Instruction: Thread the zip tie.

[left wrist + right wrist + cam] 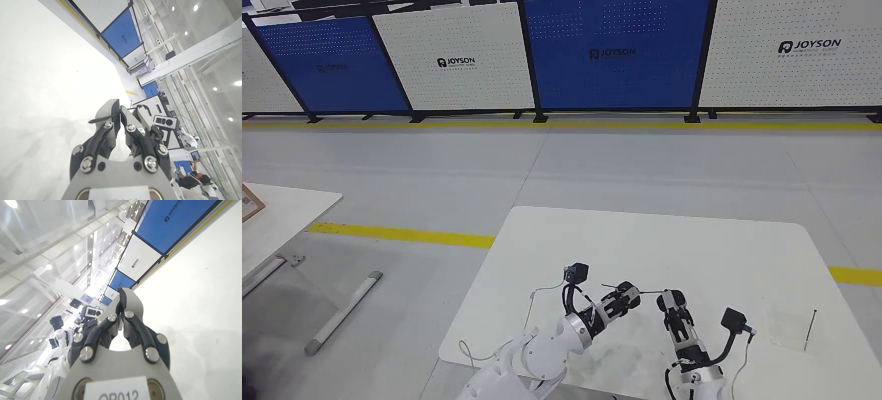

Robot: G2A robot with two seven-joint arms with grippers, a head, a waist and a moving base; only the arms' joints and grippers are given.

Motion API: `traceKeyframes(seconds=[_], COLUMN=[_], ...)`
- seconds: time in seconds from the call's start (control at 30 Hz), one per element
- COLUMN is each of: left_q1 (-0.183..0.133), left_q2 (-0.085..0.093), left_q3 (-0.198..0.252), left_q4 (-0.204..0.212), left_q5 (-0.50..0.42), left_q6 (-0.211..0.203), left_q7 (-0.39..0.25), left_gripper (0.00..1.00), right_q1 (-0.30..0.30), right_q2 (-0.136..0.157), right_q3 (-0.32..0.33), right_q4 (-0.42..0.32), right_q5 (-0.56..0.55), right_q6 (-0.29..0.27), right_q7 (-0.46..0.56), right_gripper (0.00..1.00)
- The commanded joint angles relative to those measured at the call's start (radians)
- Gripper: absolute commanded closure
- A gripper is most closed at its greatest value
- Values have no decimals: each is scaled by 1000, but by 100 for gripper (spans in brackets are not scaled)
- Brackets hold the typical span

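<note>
Top view: white counter (pixel 642 240) w/ both arms at its near edge. The left gripper (pixel 628 294) and right gripper (pixel 670 298) are near each other, tips facing. The zip tie (pixel 647 291) is a thin black line up off the counter, running from the left fingers across the gap to the tip of the right ones, w/ a short tail sticking out past the left gripper on the far side. Well apart, near the counter's right edge, is a clear flat container (pixel 785 325) (tray or bag, can't tell). A spare tie (pixel 809 330) lies along its right side; in it or just beside it, can't tell.

Left wrist view: the left gripper (pixel 120 109) has its fingers (pixel 111 108) closed on the zip tie (pixel 103 119). The strap is pinched near the fingertips and its free end juts out sideways over the counter. The right gripper (pixel 141 110) sits just beyond.

Right wrist view: the right gripper (pixel 121 292) has its fingers (pixel 133 302) pressed together, dark pads touching. Whether the tie is between them isn't clear here, only a small dark bit at the very tip.
</note>
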Motion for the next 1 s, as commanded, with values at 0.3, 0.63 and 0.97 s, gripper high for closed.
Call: traceKeyframes(seconds=[0.3,0.63,0.97], left_q1=[3,7,9], left_q2=[0,0,-2], left_q3=[0,2,2], left_q4=[-2,-3,-3], left_q5=[12,20,18], left_q6=[-15,-19,-20], left_q7=[3,5,14], left_gripper=[100,100,66], right_q1=[10,13,12], right_q2=[-2,-2,-2], right_q3=[-13,-12,-8], right_q4=[9,14,17], right_q5=[-21,-21,-18], right_q6=[18,14,17], right_q7=[10,11,6], right_gripper=[100,100,100])
